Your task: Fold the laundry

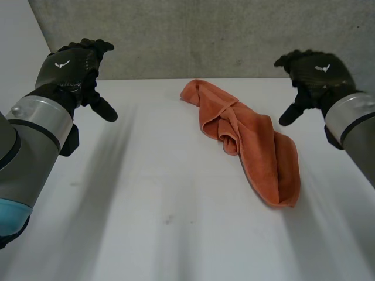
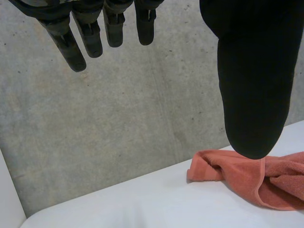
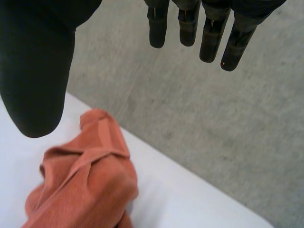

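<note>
Right of centre in the head view, an orange towel point(image 1: 252, 155) is seen lying crumpled on the white table point(image 1: 146, 205). It is stretched as a bunched strip from the upper middle of the frame toward the lower right, with twisted folds in its upper half. No tidy fold is shown, and the cloth is neither spread flat nor squared. The task is therefore judged to be at its very start, with flattening, the taking of corners and every fold yet to be made. The left hand point(image 1: 73, 67) is held in the air at the upper left of the frame, well apart from the towel, and nothing is grasped by it. In the left wrist view its fingers point(image 2: 71, 42) are extended and relaxed, and one end of the towel is seen beyond the thumb. The right hand point(image 1: 313, 73) is held at the upper right, nearer the cloth yet clear of it. In the right wrist view its fingers point(image 3: 190, 28) are likewise loose and empty, with the towel's bunched end lying on the table beyond the palm, closer to the thumb. A grey concrete wall point(image 1: 205, 35) is seen behind the table's far edge.
</note>
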`<act>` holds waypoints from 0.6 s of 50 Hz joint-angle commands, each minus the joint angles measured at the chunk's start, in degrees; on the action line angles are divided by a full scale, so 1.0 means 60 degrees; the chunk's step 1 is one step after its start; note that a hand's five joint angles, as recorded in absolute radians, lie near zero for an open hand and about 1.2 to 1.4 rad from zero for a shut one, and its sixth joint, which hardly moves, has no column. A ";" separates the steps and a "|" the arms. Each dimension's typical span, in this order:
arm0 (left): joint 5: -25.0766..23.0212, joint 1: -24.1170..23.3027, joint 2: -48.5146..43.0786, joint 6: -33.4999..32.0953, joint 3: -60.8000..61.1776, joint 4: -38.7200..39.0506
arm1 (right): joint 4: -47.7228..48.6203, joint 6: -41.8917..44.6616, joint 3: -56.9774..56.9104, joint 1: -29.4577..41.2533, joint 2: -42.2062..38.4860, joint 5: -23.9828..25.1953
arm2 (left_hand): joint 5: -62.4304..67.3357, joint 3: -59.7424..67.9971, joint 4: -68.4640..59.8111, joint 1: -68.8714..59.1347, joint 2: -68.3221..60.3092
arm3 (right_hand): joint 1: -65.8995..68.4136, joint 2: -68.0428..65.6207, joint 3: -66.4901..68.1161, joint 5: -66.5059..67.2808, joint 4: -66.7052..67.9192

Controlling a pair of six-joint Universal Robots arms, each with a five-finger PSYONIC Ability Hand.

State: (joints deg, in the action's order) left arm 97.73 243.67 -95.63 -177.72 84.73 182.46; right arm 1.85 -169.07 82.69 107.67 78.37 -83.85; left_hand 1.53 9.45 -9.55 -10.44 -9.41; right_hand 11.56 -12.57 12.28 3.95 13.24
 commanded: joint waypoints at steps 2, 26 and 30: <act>0.0000 0.0009 0.0000 0.0000 -0.0014 0.0117 | 0.0058 0.0009 -0.0832 0.0028 -0.1914 -0.0073 | -0.0256 0.0092 -0.0074 0.0073 -0.0099 | -0.0261 0.0428 -0.0380 -0.0658 -0.0540; 0.0000 0.0039 -0.0498 -0.0014 -0.0044 0.0279 | 0.1288 -0.1222 -0.5900 0.0409 -0.7774 0.0147 | -0.0256 0.0092 -0.0074 0.0073 -0.0099 | 1.1387 -1.1220 1.1268 1.0990 1.1108; 0.0000 0.0039 -0.0498 -0.0014 -0.0058 0.0264 | 0.1259 -0.1222 -0.5916 0.0511 -0.6973 0.0205 | -0.0256 0.0092 -0.0074 0.0073 -0.0099 | 1.1406 -1.1239 1.1286 1.1009 1.1127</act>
State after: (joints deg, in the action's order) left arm 97.74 243.90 -98.63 -177.81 84.40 184.10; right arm 10.09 -176.54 48.80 110.03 31.35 -83.01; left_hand 1.53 9.45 -9.55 -10.44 -9.41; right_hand 50.10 -60.61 59.13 47.10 59.14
